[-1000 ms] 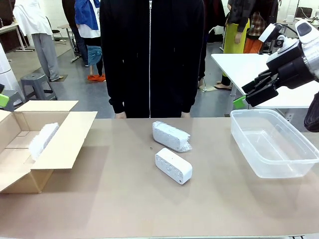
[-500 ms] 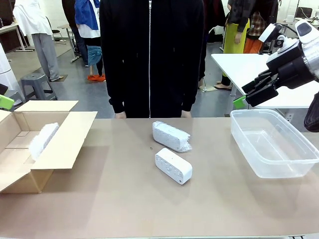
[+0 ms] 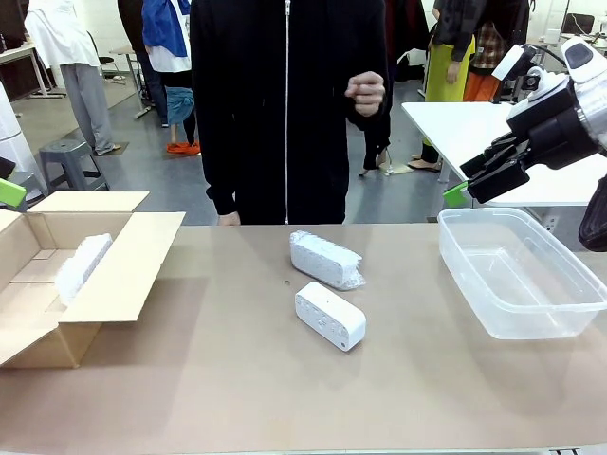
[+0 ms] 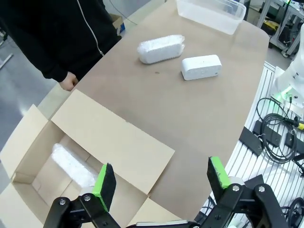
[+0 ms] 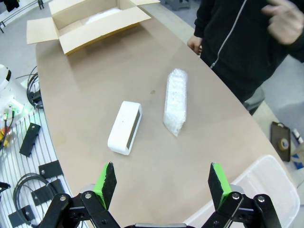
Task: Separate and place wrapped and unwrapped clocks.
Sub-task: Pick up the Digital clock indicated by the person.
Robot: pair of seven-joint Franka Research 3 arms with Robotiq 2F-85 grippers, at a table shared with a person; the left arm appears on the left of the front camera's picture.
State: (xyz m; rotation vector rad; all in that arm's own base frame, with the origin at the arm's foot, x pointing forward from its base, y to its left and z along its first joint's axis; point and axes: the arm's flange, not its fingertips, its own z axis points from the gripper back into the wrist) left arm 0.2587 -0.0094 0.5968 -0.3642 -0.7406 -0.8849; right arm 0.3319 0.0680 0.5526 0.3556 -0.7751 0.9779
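Legible text, labels, brands and numbers: none are recorded. No lettering can be made out on the cardboard box, the bubble-wrapped bundle, the white clock or the clear tub. Small dark dots are seen on the clock's face, too small to be read.

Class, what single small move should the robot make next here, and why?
Probably swing the open right gripper toward the bare white clock mid-table: the clear tub near that arm is empty, and one wrapped bundle already lies in the cardboard box.
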